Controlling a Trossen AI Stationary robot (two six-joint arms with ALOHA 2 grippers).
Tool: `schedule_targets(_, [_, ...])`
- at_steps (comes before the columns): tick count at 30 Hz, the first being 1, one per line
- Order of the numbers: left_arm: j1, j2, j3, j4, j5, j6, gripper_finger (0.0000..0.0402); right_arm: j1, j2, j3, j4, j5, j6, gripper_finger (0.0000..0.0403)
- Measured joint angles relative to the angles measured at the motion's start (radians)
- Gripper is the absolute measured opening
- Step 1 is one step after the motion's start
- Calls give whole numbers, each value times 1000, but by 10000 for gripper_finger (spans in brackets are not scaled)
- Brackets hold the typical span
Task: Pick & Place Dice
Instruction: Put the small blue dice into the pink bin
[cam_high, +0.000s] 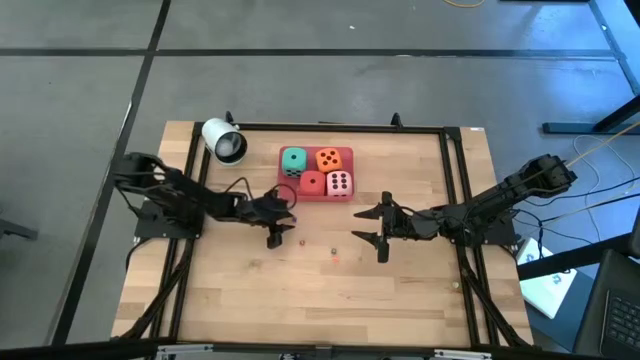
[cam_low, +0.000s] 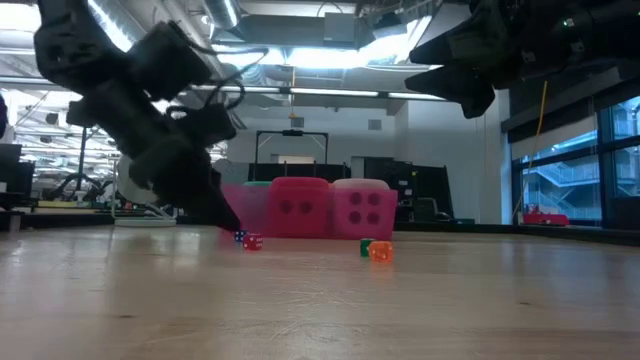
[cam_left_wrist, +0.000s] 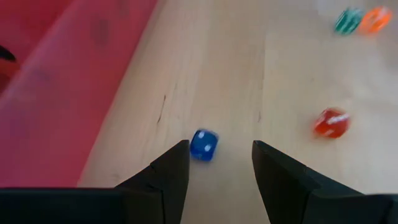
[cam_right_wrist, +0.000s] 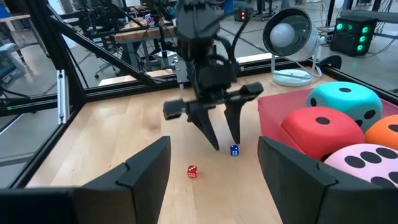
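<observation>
Four dice (cam_high: 318, 172) sit two by two on a tray (cam_high: 300, 196) at the table's (cam_high: 320, 300) far middle. A lamp (cam_high: 224, 140) stands to its left. Small dice (cam_high: 302, 240) lie before the tray, one seemingly just ahead of the left gripper's (cam_left_wrist: 214, 163) parted fingers.

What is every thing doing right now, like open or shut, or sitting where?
Left gripper: open, fingers down around the tiny blue die.
Right gripper: open, holding nothing.
Four big soft dice, teal, orange, red, pale pink: sitting together on the flat pink tray.
Tiny red die: loose on the wooden table.
</observation>
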Motion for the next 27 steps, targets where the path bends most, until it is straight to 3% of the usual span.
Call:
schedule_targets(14, [4, 48, 13, 8, -69, 33, 168, 0, 0, 0, 0, 0, -27, 241])
schedule_targets(27, [37, 47, 20, -25, -18, 31, 168, 0, 0, 0, 0, 1, -27, 241])
